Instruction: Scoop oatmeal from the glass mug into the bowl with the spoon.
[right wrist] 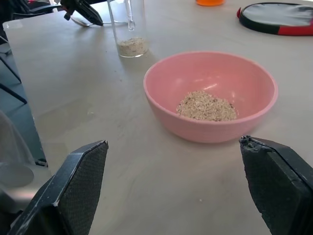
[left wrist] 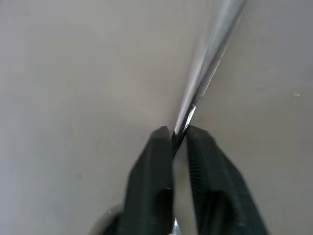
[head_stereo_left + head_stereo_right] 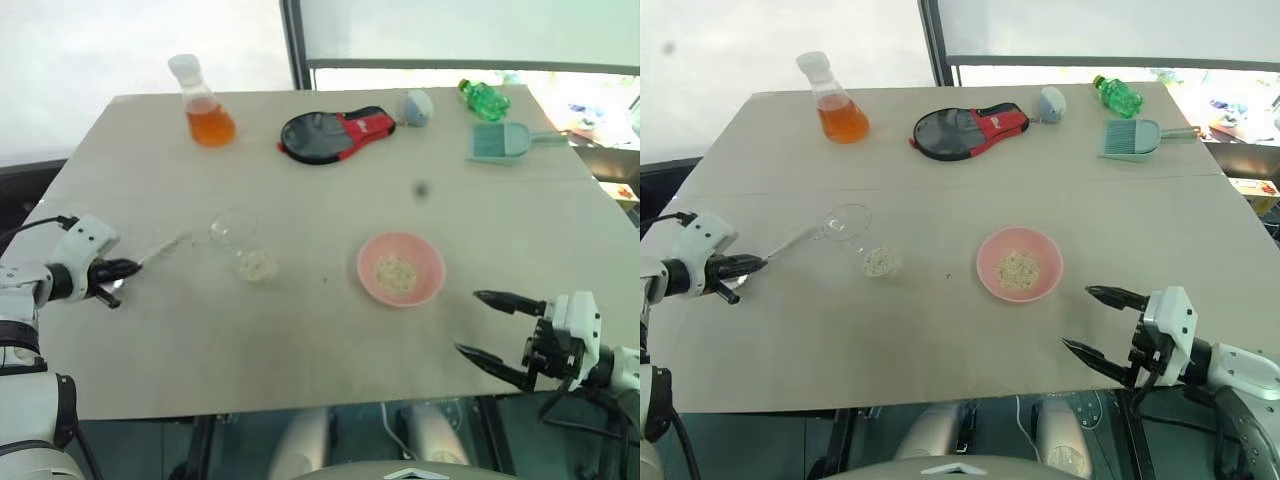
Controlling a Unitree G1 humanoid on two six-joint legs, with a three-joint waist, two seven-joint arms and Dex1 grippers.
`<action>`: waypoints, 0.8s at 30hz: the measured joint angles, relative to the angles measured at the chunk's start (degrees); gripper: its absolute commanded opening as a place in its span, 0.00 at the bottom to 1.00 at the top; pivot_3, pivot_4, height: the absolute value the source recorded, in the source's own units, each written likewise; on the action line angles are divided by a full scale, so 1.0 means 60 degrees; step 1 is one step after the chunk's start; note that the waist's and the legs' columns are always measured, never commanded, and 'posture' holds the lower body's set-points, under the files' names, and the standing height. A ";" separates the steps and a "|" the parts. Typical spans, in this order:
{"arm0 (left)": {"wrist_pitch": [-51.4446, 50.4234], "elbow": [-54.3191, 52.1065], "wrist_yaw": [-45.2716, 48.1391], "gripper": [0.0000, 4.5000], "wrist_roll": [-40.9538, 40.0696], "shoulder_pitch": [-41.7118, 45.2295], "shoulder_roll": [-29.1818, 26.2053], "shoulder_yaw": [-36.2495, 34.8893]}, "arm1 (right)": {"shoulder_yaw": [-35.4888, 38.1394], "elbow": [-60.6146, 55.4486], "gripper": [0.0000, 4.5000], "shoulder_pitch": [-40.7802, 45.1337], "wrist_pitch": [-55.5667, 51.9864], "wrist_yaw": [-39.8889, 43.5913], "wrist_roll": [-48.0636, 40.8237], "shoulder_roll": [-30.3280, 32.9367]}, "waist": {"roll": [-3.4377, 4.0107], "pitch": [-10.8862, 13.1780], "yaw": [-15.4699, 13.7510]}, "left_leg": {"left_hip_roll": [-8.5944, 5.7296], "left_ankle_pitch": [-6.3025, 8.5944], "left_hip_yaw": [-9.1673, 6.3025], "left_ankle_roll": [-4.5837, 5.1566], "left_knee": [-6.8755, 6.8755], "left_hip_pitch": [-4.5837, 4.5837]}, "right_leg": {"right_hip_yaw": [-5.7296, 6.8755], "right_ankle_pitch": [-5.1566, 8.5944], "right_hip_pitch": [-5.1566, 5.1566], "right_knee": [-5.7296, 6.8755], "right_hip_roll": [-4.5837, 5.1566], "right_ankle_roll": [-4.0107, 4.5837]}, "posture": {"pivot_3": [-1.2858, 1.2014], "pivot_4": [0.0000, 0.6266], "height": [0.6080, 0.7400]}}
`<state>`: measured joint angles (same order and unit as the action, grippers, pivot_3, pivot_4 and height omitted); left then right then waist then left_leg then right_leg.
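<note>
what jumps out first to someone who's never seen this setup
The pink bowl near the middle of the table, with a small heap of oatmeal inside, draws the eye first. To its left stands the glass mug with a little oatmeal at its bottom, and the left gripper pinches the spoon handle beside it. At the far edge, a flask of orange liquid stands out.

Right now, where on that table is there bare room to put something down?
The broad patch between the pink bowl and the paddle case is bare, as is the near strip between the glass mug and the table front edge. The far edge is crowded: flask, case, dustpan, green bottle.
</note>
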<state>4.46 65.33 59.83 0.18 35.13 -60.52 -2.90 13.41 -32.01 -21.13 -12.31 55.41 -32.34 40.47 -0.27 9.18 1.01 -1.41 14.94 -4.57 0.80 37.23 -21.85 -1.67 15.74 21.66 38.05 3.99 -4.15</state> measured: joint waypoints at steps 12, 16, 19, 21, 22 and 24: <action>0.1160 0.0354 -0.2479 0.00 -0.0688 0.0149 0.0712 -0.1474 | 0.0000 0.0104 1.00 0.0077 0.0017 -0.0118 0.0065 -0.0063 | -0.0114 0.0037 -0.0106 | 0.0009 0.0000 -0.0037 -0.0001 0.0035 -0.0036 | 0.0028 -0.0003 0.0010 -0.0005 0.0005 0.0000 | 0.52 0.24 1.00; 0.1522 -0.0065 -0.3312 0.00 -0.1089 0.1046 0.0771 -0.2035 | 0.0004 0.0159 1.00 0.0344 -0.0012 -0.0096 0.0047 -0.0004 | -0.0215 0.0042 -0.0114 | -0.0006 -0.0001 -0.0044 -0.0003 0.0037 -0.0065 | 0.0034 -0.0005 0.0016 -0.0023 0.0020 0.0001 | 0.52 0.24 1.00; 0.1784 -0.0687 -0.3625 0.00 -0.1191 0.1603 0.0782 -0.2130 | 0.0013 0.0290 1.00 0.0628 -0.0056 -0.0064 0.0023 0.0045 | -0.0214 0.0042 -0.0083 | -0.0015 -0.0001 -0.0040 -0.0004 0.0036 -0.0079 | 0.0030 -0.0005 0.0030 -0.0026 0.0028 0.0001 | 0.52 0.24 1.00; 0.1850 -0.1285 -0.3817 0.00 -0.1195 0.1992 0.1006 -0.2128 | 0.0096 0.0424 1.00 0.1021 -0.0336 -0.0174 -0.0133 0.0103 | -0.0214 0.0044 -0.0080 | -0.0015 -0.0002 -0.0046 -0.0004 0.0038 -0.0088 | 0.0036 -0.0005 0.0034 -0.0024 0.0027 0.0001 | 0.52 0.24 1.00; 0.1884 -0.1691 -0.3865 0.00 -0.1193 0.2162 0.1158 -0.2092 | 0.0175 0.0496 1.00 0.1387 -0.0525 -0.0317 -0.0264 0.0146 | -0.0214 0.0044 -0.0077 | -0.0015 -0.0002 -0.0047 -0.0005 0.0046 -0.0093 | 0.0038 -0.0006 0.0037 -0.0019 0.0027 0.0000 | 0.52 0.24 1.00; 0.1959 -0.2401 -0.3957 0.00 -0.1186 0.2391 0.1383 -0.2016 | 0.0350 0.0519 1.00 0.2044 -0.0897 -0.0673 -0.0577 0.0151 | -0.0214 0.0044 -0.0070 | -0.0016 -0.0003 -0.0050 -0.0006 0.0048 -0.0092 | 0.0038 -0.0006 0.0036 -0.0016 0.0025 0.0000 | 0.52 0.24 1.00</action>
<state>16.22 50.93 36.09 -6.93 49.48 -52.22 -15.00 15.51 -28.90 -8.87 -17.69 51.38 -35.80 41.38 -1.55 9.45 0.59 -1.51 14.92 -4.87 0.76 37.52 -22.40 -1.44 15.70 21.88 37.96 4.14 -4.15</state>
